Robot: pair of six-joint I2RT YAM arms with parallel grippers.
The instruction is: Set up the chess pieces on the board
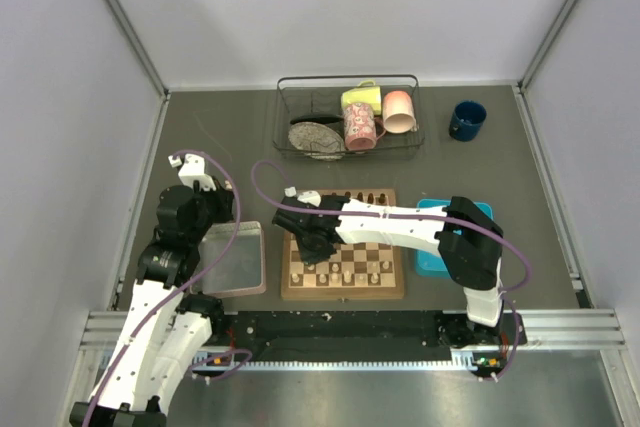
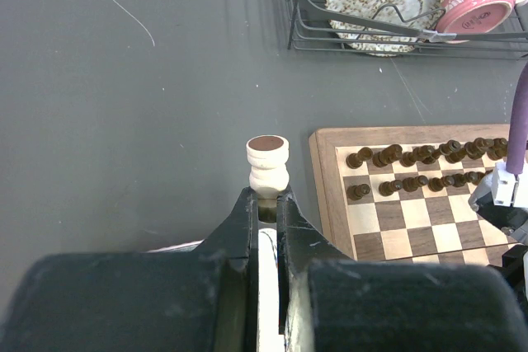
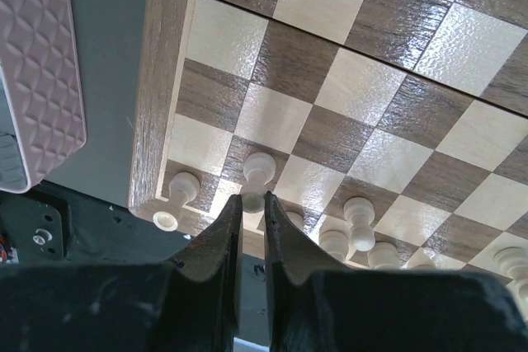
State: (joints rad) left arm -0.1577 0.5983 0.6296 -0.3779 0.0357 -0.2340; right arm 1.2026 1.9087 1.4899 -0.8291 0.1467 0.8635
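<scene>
Right gripper (image 3: pixel 252 213) pinches a cream pawn (image 3: pixel 258 169) at the board's (image 3: pixel 161 80) near-left corner.
Lower it straight onto its square's centre, clear of neighbouring pawns (image 3: pixel 359 213), then release. Left gripper (image 2: pixel 266 199), beyond the board's left edge, clamps another cream piece (image 2: pixel 268 164).

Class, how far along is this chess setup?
Done: dark pieces stand in the board's two far rows. In hand: the left pincer grips a cream piece off the board; the right pincer pinches a cream pawn by the near corner. Left: finishing the cream rows.
</scene>
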